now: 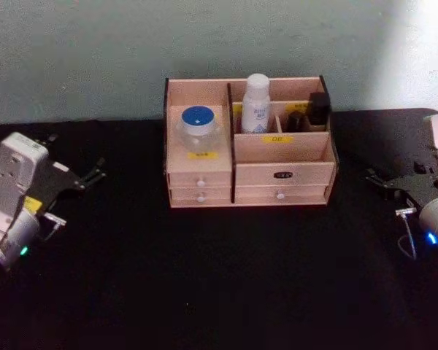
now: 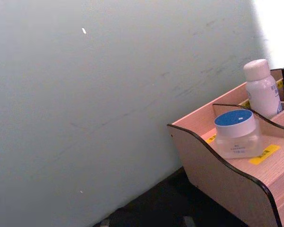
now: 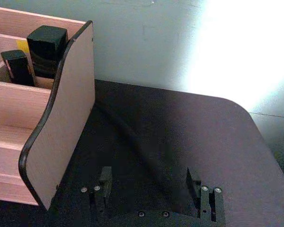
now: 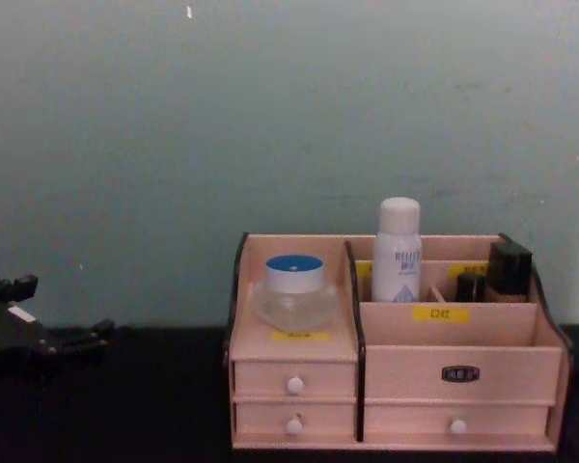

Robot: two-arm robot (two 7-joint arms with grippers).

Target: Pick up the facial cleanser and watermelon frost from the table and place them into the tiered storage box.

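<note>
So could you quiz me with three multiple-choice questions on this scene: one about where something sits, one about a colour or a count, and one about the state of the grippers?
1. Where is the watermelon frost?
A. On the table in front of the box
B. In the left compartment of the tiered storage box, above two small drawers
C. Held by the left gripper

2. What colour is the jar's lid?
A. Blue
B. Yellow
C. Black

3. What is the right gripper doing?
A. Shut on the facial cleanser
B. Open, holding nothing, over the table beside the box
C. Reaching into a drawer

Answers: 1 B, the head view shows the jar in the left bay over two drawers. 2 A, a flat blue top with a white rim. 3 B, its fingers stand apart with bare table between them; the facial cleanser stands upright in a rear compartment.
</note>
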